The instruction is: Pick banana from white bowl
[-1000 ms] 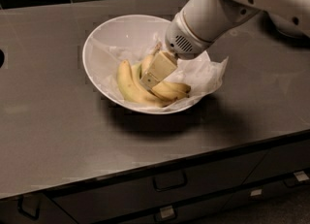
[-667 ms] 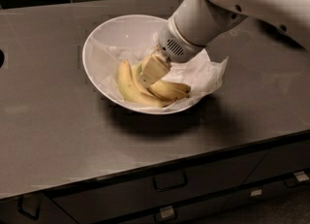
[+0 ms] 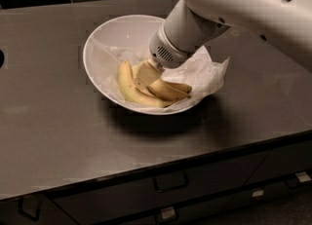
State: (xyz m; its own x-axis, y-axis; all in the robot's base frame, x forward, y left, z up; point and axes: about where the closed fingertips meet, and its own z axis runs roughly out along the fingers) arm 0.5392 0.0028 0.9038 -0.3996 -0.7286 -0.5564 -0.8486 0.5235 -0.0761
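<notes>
The banana (image 3: 127,86) lies curved along the left of the cluster in the white bowl (image 3: 105,39), on crumpled white paper (image 3: 207,70), with the other bananas (image 3: 171,91) touching it on its right. It has not moved over the last second, and nothing has been lifted. What has changed is the gripper (image 3: 144,76): it has slid leftward and a little lower across the bowl, from above the right-hand bananas to a spot just beside the banana's inner curve, low among the fruit. The white arm (image 3: 234,5) now covers more of the bowl's far right rim. Whether the jaws are open or closed cannot be told, since their tips sit against the fruit. Judged from this, the approach is being corrected toward 1 fruit and the grasp is not yet confirmed. The bowl sits on the grey desk (image 3: 58,136), above drawers (image 3: 170,182).
</notes>
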